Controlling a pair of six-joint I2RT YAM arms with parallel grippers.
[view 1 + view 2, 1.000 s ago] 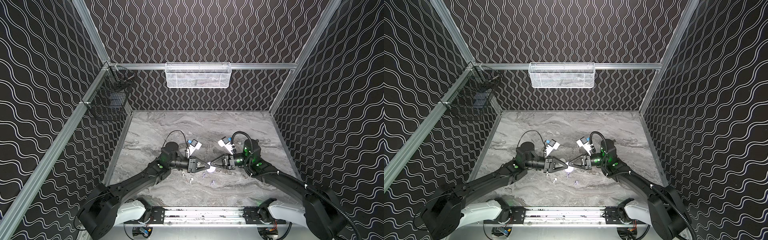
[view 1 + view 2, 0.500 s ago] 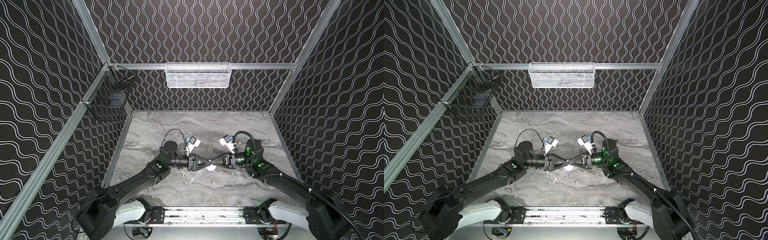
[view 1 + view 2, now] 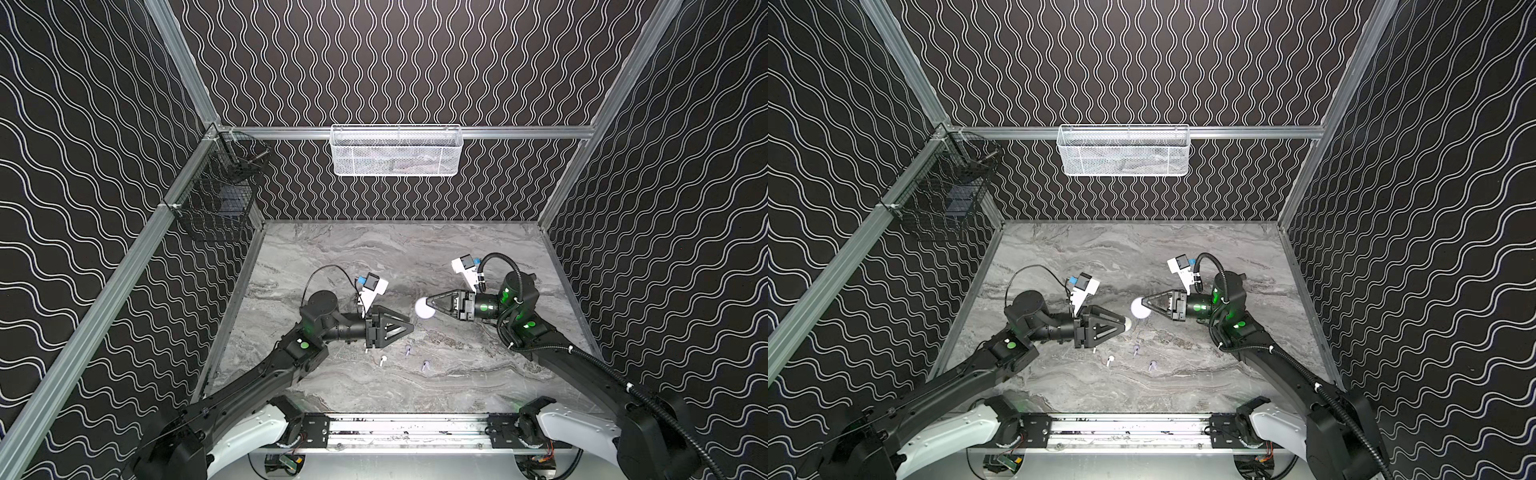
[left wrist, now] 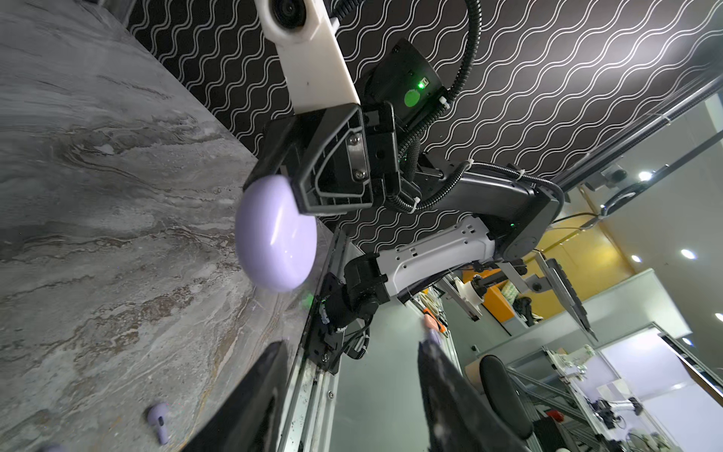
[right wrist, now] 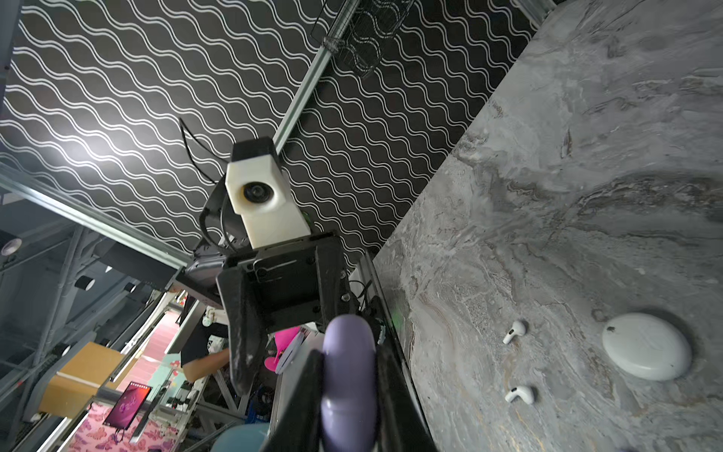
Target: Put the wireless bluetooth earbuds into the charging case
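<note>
In a top view, my grippers have moved apart near the middle, where a second ago they met tip to tip. The lilac case (image 3: 424,309) stayed with the right gripper. I judge the handover finished, so the left hand is free to open the lid or to fetch an earbud.

The two white earbuds (image 3: 382,360) and the two lilac earbuds (image 3: 424,365) all lie on the table (image 3: 374,257) near the front, none in a case. In a top view, the white case (image 3: 1128,325) lies just beside my left fingertips.

The white mesh basket (image 3: 415,166) on the back wall holds something grey that I cannot make out. The black wire basket (image 3: 216,208) holds a dark thing, also unclear.

In the left wrist view, my left fingers (image 4: 258,391) stand spread with nothing between them. My right gripper pinches the lilac case by its edge, it seems off the table. The case is closed, so its inside is hidden.

In the right wrist view, the lilac case sits pressed between my right fingers. The white case rests on the table with its lid shut, and the white earbuds lie near it.
</note>
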